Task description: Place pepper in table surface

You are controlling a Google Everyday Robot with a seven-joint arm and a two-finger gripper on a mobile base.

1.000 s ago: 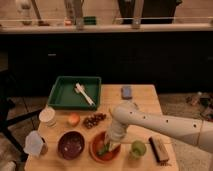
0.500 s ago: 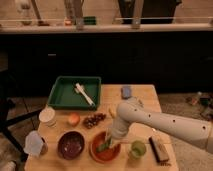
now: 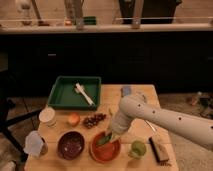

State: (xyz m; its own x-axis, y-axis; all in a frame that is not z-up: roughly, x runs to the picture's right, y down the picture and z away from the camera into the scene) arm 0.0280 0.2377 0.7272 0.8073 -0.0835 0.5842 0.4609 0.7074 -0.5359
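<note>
The dark green pepper (image 3: 104,140) is above the orange-red bowl (image 3: 105,149) at the front of the tan wooden table (image 3: 138,132). My gripper (image 3: 108,136) reaches down from the right on a white arm, and its tip is right at the pepper, above the bowl. The arm's wrist hides part of the bowl's far rim.
A dark green tray (image 3: 75,91) with a white long-handled brush (image 3: 84,93) stands at the back left. A dark bowl (image 3: 70,144), an orange fruit (image 3: 73,119), grapes (image 3: 94,120), a light-green cup (image 3: 137,148), a white container (image 3: 47,116) and a dark brush (image 3: 159,150) stand around the bowl.
The arm has shifted slightly, and its tip has risen above the orange-red bowl with the pepper. The other things have not moved.
</note>
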